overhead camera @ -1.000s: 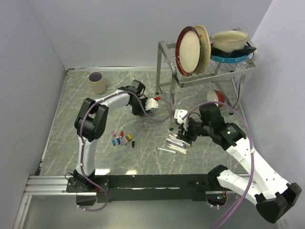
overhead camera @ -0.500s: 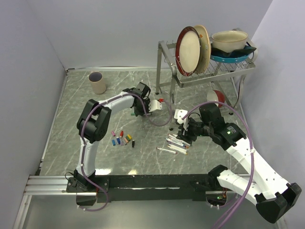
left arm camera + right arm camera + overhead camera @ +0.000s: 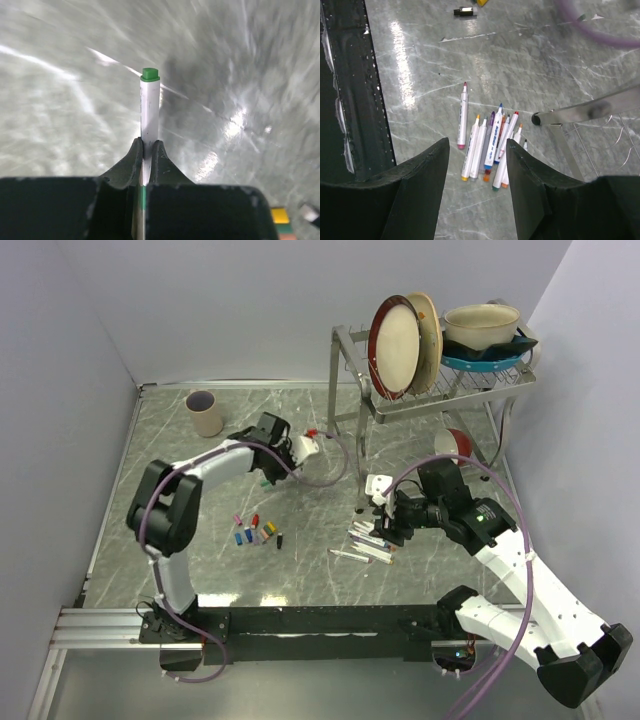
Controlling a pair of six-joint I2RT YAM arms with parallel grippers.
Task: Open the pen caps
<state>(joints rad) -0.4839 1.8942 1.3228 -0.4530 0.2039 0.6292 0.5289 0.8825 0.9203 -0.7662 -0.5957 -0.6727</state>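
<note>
With left gripper (image 3: pixel 146 147) clamped on white pen (image 3: pixel 149 112), better to bring green cap (image 3: pixel 150 75) into right gripper (image 3: pixel 476 146) (jaws apart, empty), pinch cap only & pull straight.

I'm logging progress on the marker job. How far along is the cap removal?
Done: several loose caps lie grouped on the table, so some pens are already opened. In hand: the left gripper is shut on a white pen, whose green end sticks out beyond it. Left: the pen pile under the open right gripper shows coloured ends; whether those are caps I cannot tell.
</note>
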